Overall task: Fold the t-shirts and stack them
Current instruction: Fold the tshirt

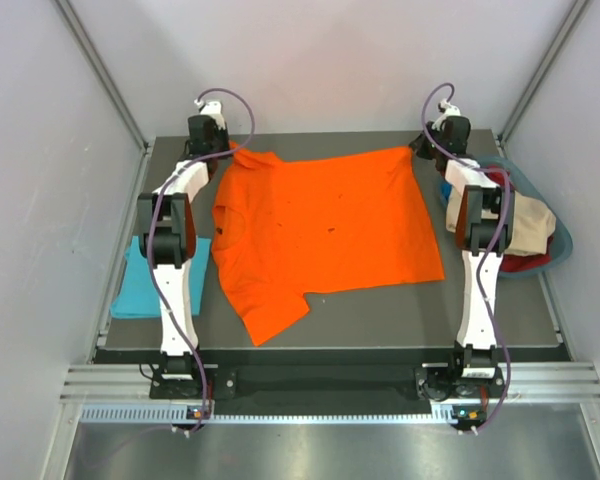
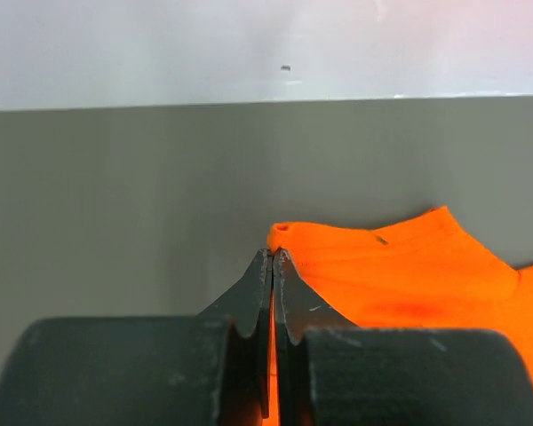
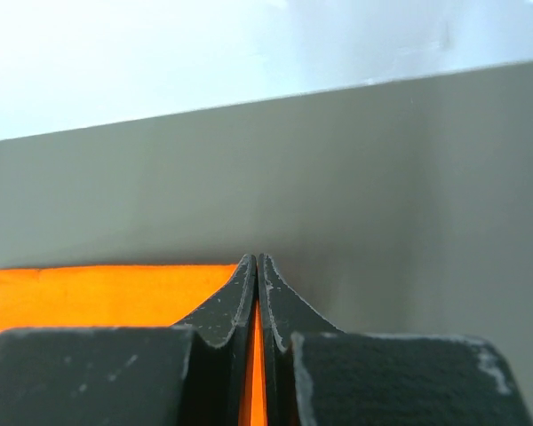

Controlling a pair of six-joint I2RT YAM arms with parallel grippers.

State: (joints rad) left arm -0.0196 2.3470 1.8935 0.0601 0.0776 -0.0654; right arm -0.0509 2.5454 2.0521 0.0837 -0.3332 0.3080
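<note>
Orange t-shirt spread flat; left and right jaws clench its far corners.

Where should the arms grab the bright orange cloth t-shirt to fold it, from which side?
Probably the far edge of the bright orange cloth t-shirt: left corner for the left gripper, right corner for the right gripper, from above. It lies flat, sideways, so those corners lift evenly. Both grippers are shut there.
</note>
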